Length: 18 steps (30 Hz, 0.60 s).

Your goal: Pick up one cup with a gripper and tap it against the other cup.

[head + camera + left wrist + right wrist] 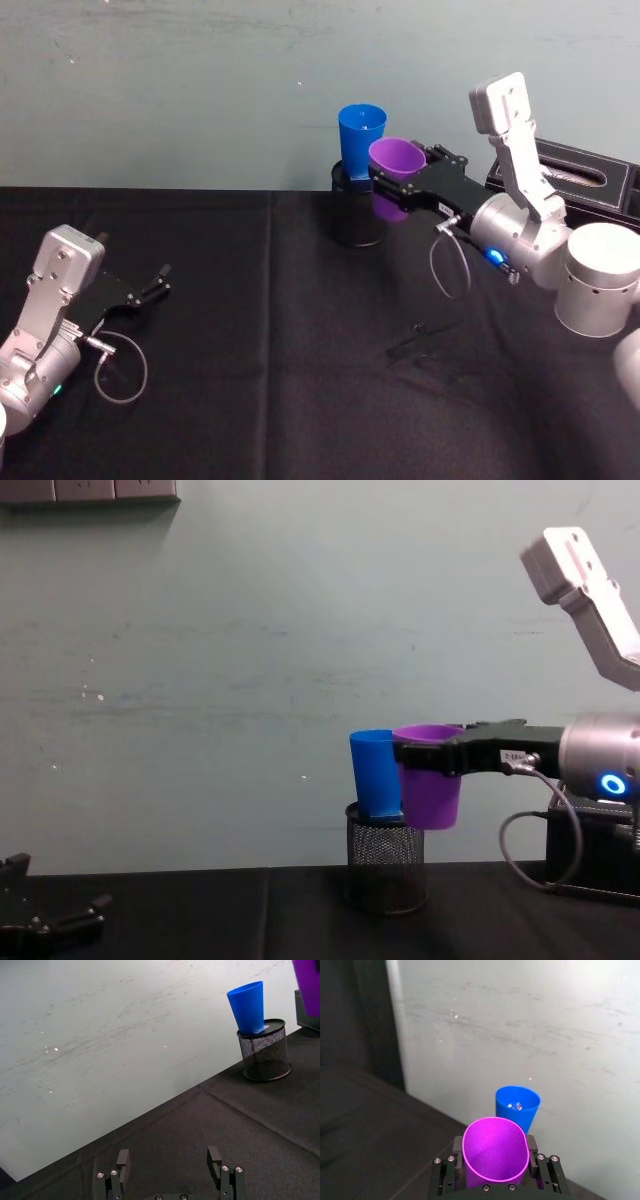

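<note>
Purple tumbler [397, 157] hangs upright, clear of the tabletop [300, 380]. My right hand [405, 175] holds it just under the rim, jaws narrowed onto its two sides. That grip leaves the wall facing forward bare, which I judge is the part meant to strike. In the chest view it sits at the 3 o'clock side of the blue tumbler [361, 135], walls touching or nearly so; I cannot tell which. The blue one stands on the upturned base of a black wire-mesh pen holder [357, 215] at the tabletop's 12 o'clock, which lifts it to carrying height. My left hand [150, 285] rests at 8 o'clock, jaws wide and empty.
</note>
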Each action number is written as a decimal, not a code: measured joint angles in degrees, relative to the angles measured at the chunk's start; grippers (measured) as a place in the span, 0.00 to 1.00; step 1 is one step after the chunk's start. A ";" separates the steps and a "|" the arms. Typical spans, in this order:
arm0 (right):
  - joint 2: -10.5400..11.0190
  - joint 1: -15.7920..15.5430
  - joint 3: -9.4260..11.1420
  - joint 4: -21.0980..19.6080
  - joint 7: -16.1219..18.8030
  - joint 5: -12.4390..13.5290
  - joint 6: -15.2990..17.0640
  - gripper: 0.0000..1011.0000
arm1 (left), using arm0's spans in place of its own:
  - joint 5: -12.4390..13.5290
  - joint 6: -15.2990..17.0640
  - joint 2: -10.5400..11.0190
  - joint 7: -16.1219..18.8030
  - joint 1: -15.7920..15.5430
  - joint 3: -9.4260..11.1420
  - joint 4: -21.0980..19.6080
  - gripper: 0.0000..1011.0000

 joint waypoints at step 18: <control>-5.70 4.44 0.85 8.42 -1.01 -3.40 -1.35 0.72 | 0.00 0.00 0.00 0.00 0.00 0.00 0.00 1.00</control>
